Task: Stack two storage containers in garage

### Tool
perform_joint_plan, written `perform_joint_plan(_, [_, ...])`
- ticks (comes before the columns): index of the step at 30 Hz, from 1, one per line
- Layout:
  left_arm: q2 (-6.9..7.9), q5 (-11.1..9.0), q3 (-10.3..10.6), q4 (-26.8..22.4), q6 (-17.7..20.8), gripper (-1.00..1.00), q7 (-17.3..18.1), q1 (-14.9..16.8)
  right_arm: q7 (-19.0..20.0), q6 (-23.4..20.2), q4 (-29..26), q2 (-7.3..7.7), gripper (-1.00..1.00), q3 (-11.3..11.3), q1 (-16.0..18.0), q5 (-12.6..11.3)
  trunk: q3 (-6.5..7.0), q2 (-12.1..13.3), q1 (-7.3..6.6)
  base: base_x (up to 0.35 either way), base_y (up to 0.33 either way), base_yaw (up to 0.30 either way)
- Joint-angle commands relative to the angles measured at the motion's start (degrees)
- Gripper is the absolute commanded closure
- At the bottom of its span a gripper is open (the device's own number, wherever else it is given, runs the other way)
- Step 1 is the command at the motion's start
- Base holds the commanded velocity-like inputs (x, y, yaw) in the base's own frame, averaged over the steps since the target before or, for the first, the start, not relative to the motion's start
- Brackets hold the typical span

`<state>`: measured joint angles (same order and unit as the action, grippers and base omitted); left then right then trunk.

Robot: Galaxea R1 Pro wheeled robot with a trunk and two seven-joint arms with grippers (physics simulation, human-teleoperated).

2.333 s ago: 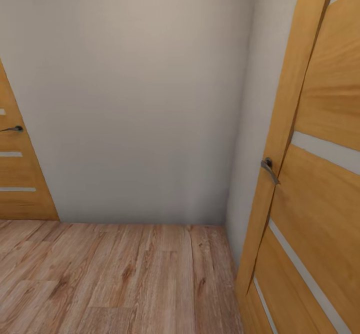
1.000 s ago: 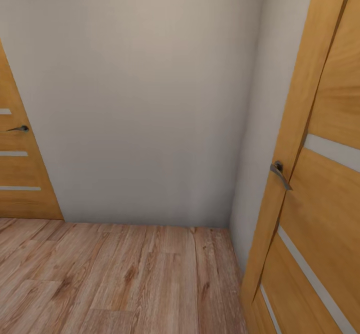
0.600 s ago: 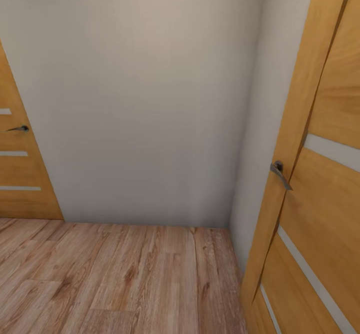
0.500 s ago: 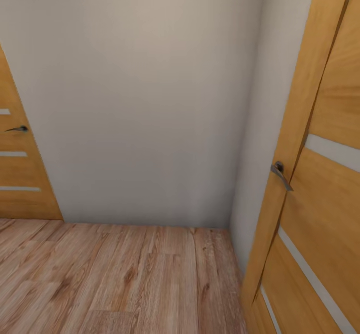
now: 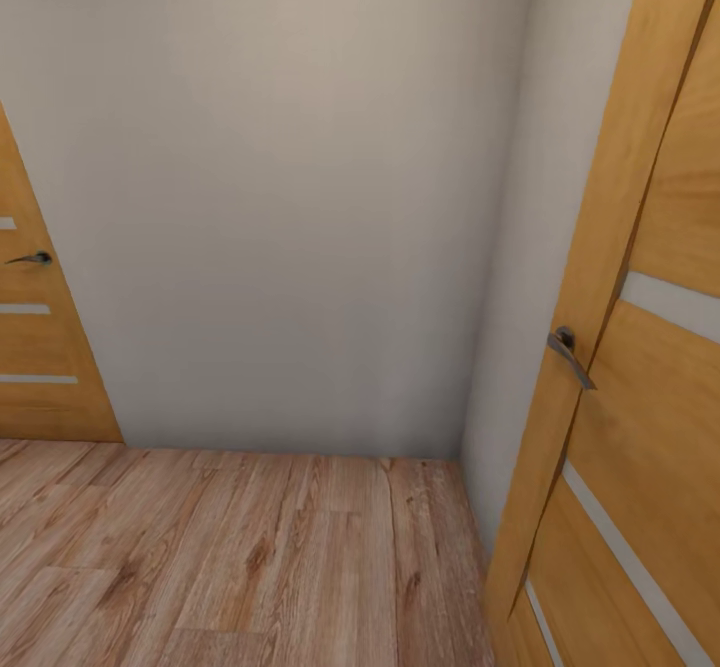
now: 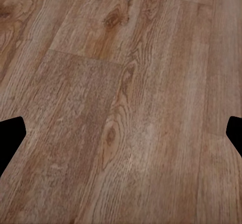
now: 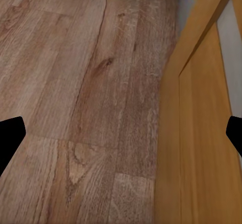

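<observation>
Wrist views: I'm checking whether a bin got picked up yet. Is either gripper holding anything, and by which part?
Nothing is held. The left gripper and right gripper both stand open, with light wood plank flooring between their fingertips.

Light wood plank flooring (image 5: 250, 557) runs to the pale wall (image 5: 280, 197) and two wooden doors.

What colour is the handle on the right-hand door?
Dark grey metal; the door handle on the orange-brown right-hand door shows best in the head view.

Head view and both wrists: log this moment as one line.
phase: in transit | ahead: pale wall | right: wooden door, lever handle | left: second door | underfoot: wood plank flooring | jaws: both open, empty
</observation>
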<state>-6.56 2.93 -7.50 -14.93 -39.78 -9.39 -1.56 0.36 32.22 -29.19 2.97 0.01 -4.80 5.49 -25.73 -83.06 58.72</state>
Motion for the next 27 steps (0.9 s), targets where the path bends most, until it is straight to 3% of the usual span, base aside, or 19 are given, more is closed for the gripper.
perform_joint_plan(1, [-0.04,0.32,-0.17,-0.1,-0.04,-1.0,-0.19,-0.03,-0.01,0.04,-0.08,0.02,-1.0,-0.01,-0.03,0.32,-0.04,-0.02,0.0,0.0,0.0,0.0])
perform_joint_plan(14, [0.04,0.32,-0.14,-0.1,-0.04,-1.0,-0.19,-0.03,-0.01,-0.01,0.01,0.02,-1.0,0.08,-0.01,0.32,-0.04,-0.02,0.0,0.005,0.0,0.0])
perform_joint_plan(20, [0.1,0.32,-0.14,-0.1,-0.03,-1.0,-0.19,-0.04,-0.01,0.0,0.01,0.02,-1.0,0.08,-0.02,0.32,-0.04,-0.02,0.0,0.213,0.0,0.0])
perform_joint_plan(27, [0.06,0.32,-0.18,-0.1,-0.04,-1.0,-0.2,-0.02,-0.01,0.01,0.01,0.02,-1.0,0.06,-0.03,0.32,-0.04,-0.02,0.0,0.033,0.0,0.0])
